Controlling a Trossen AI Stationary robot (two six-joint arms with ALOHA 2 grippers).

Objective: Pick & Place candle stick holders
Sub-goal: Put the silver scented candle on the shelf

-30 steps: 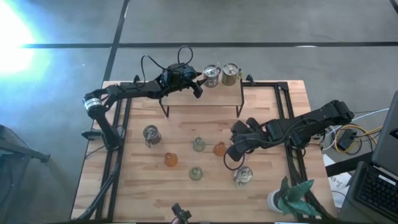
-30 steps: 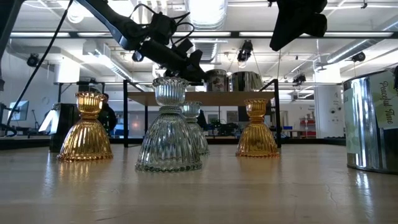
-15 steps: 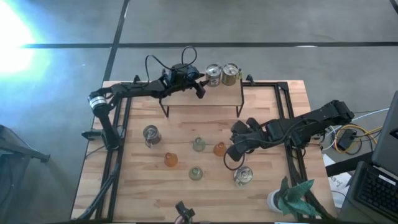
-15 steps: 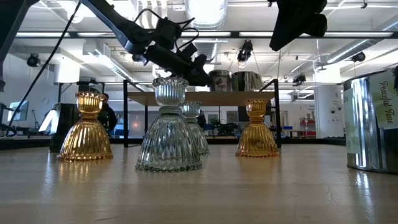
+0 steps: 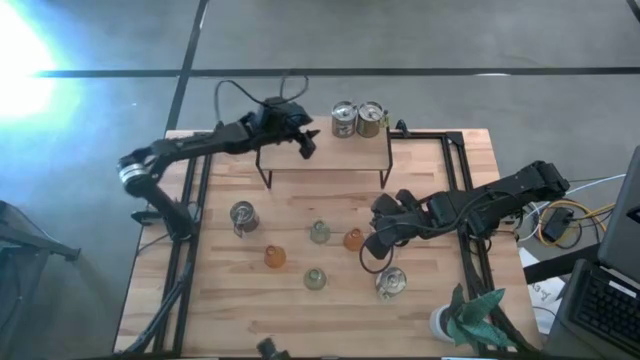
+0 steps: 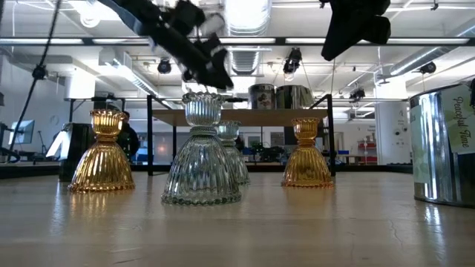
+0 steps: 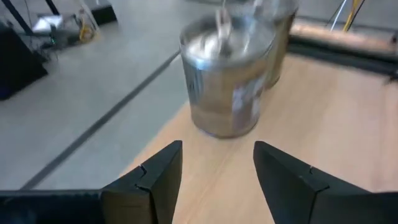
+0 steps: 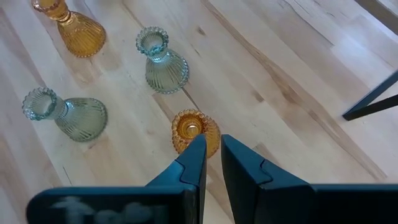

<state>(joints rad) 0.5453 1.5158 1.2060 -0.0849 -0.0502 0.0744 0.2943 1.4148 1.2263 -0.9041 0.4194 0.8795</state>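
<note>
The left pincer (image 5: 305, 141) hangs released, empty, over the raised shelf (image 5: 325, 152) near two squat silvery mottled cups (image 5: 357, 119); the right pincer (image 5: 372, 243) is clenched beside an amber ribbed glass holder (image 5: 352, 239) on the worktop (image 5: 430, 180)

The left arm reaches from nine o'clock toward twelve o'clock, its left gripper (image 5: 305, 140) raised with fingers (image 7: 155, 177) parted and empty. The right arm stretches in from three o'clock toward the centre, its right gripper (image 5: 372, 243) raised with fingers (image 8: 193, 163) nearly together, holding nothing.
</note>
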